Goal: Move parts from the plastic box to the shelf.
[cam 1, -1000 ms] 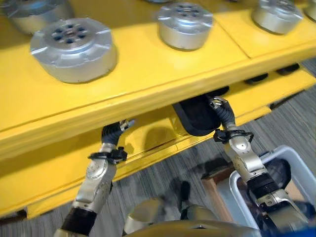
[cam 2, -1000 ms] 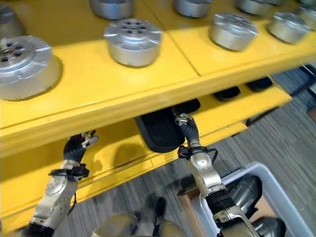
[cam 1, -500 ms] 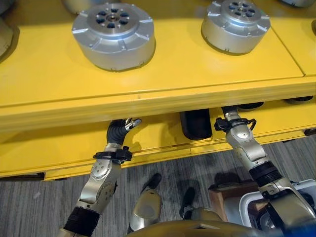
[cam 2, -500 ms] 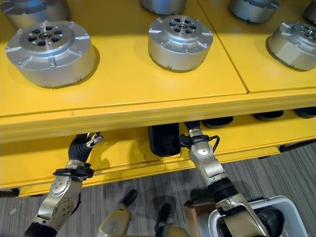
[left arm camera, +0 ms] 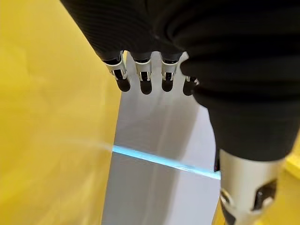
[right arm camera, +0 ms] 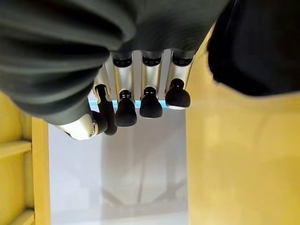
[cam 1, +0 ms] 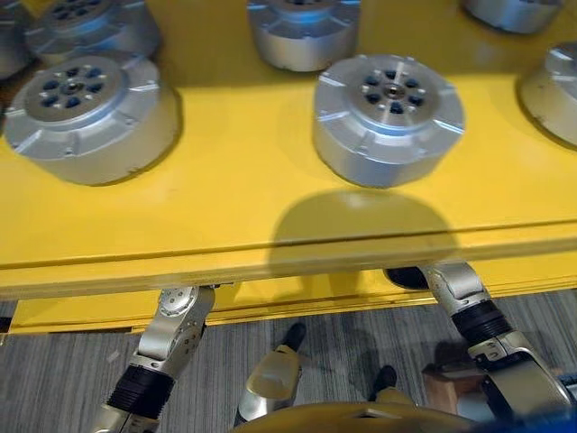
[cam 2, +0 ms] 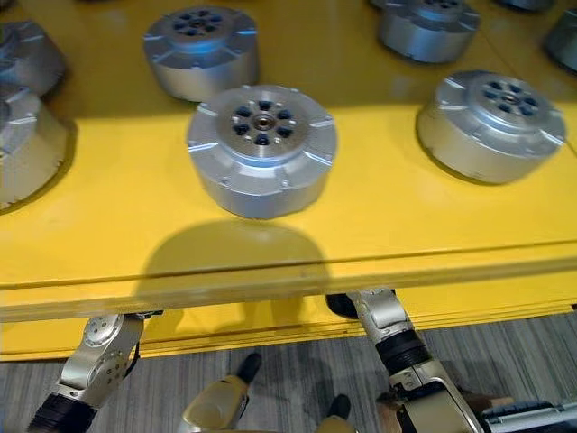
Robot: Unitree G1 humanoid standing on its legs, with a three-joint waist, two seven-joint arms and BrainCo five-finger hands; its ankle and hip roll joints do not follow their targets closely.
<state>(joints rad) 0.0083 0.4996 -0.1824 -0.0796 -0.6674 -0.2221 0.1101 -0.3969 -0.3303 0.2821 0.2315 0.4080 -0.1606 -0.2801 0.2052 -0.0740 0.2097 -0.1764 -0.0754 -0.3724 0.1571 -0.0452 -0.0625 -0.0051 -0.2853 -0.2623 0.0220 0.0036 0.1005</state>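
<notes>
Several round silver parts stand on the yellow upper shelf; the nearest one sits right of centre and another at the left. Both arms reach in beneath that shelf board. In the left wrist view my left hand has relaxed fingers and holds nothing, with yellow shelf wall beside it. My right hand in the right wrist view is also empty, its fingers curled nearly shut between yellow walls. A black part lies on the lower shelf next to my right arm.
More silver parts stand further back on the upper shelf, one at the right. A corner of the plastic box shows at the lower right over the grey floor. The lower shelf edge runs just under the upper board.
The whole picture has shifted as the camera moved over the upper shelf. Both hands, seen before in front of the lower shelf, are now hidden under the upper board.
</notes>
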